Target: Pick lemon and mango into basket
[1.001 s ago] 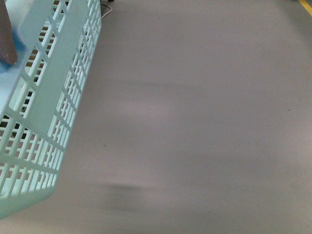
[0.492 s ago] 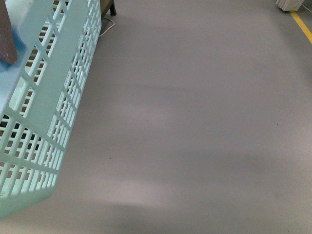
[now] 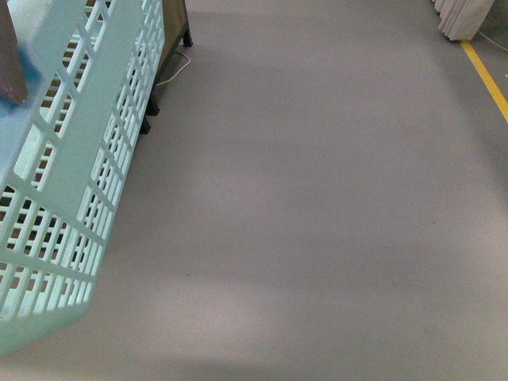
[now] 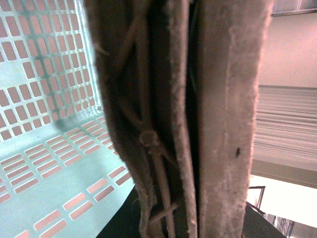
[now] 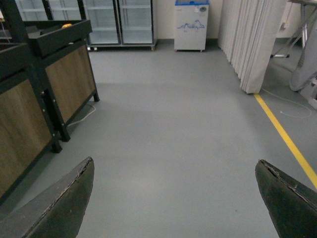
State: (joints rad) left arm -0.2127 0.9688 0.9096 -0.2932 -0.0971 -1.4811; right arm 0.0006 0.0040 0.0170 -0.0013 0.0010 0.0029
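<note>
Writing: blue mark on the white cabinet (image 5: pixel 190 22) with a blue top, too small to read.
Basket (image 3: pixel 87 119): light teal, slotted, at the far left of the front view, tilted, cut off by the left and upper edges.
Handle (image 3: pixel 9 63): brown, only a sliver in the front view; fills the left wrist view (image 4: pixel 163 124), blurred, with the basket's slotted wall and floor (image 4: pixel 49 163) behind.
Left gripper: fingers not made out around the handle; cannot tell whether apart or clamped.
Right gripper (image 5: pixel 174 162): fingers wide apart, empty, over grey floor (image 5: pixel 173 124).
Hard to make out: small yellow-orange spot (image 5: pixel 67 25) on the black-framed stand (image 5: pixel 44 84), too small to name.
Surroundings: yellow line (image 5: pixel 282 134), curtain (image 5: pixel 247 44), glass-door fridges (image 5: pixel 119 20).
</note>
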